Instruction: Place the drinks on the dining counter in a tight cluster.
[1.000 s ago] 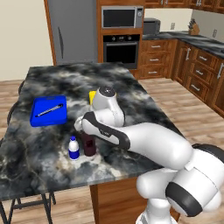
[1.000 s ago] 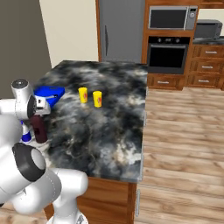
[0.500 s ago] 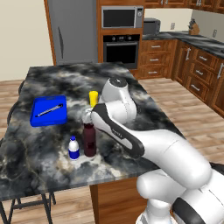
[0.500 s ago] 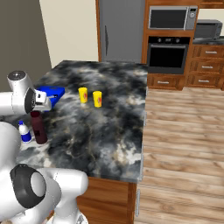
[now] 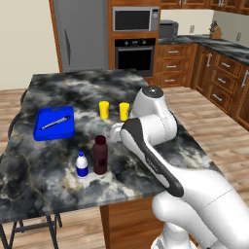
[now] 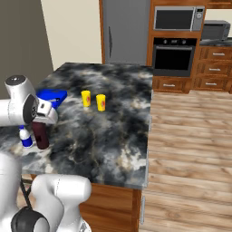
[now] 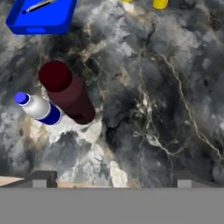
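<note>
Two bottles point(image 5: 100, 154) now stand freed, arm point(image 5: 146, 129) lifted away

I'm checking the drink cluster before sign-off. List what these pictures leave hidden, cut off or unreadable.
- The maroon bottle's top in the right base view: hidden behind the wrist.
- The white bottle's label print: too small to read in the left base view.
- The yellow cups and the blue tray in the hand view: cut off by the top edge.
- The tool on the tray: too small to identify.
</note>
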{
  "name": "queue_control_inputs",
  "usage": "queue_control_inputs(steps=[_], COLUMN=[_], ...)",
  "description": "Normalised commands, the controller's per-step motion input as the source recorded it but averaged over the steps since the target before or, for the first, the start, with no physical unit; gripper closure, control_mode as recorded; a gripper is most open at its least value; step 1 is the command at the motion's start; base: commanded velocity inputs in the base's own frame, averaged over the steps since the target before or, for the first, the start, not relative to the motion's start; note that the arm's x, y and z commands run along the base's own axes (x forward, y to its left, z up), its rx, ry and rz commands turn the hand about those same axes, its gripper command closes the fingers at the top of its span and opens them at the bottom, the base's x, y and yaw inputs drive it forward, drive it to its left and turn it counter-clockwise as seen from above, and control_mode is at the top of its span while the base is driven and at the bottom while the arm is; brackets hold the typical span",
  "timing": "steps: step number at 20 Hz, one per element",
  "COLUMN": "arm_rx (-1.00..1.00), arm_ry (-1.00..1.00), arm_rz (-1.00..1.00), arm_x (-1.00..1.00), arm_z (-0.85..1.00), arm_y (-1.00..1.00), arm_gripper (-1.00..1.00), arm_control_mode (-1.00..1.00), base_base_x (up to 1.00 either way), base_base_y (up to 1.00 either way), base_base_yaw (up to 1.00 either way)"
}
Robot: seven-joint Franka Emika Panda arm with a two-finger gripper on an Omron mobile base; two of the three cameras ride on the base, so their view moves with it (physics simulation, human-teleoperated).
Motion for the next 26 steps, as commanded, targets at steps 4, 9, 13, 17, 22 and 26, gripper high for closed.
queue_control_inputs(steps=[4,9,13,17,22,26], arm_rx=[0.0,0.0,0.0,0.0,0.0,0.0], arm_ry=[0.09,0.07,0.02,0.0,0.0,0.0], arm_rz=[-0.07,-0.01,0.0,0.0,0.0,0.0], arm_x=[-0.61,-0.54,-0.51,-0.56,-0.36,-0.01], arm_z=[0.1,0.03,0.11,0.37,0.35,0.1], arm_y=[-0.71,-0.67,-0.35,-0.06,-0.03,0.0], arm_gripper=[-1.0,-1.0,-1.0,-1.0,-1.0,-1.0], arm_control_mode=[-1.0,-1.0,-1.0,-1.0,-1.0,-1.0], base_base_x=[0.0,0.0,0.0,0.0,0.0,0.0], base_base_y=[0.0,0.0,0.0,0.0,0.0,0.0], base_base_yaw=[0.0,0.0,0.0,0.0,0.0,0.0])
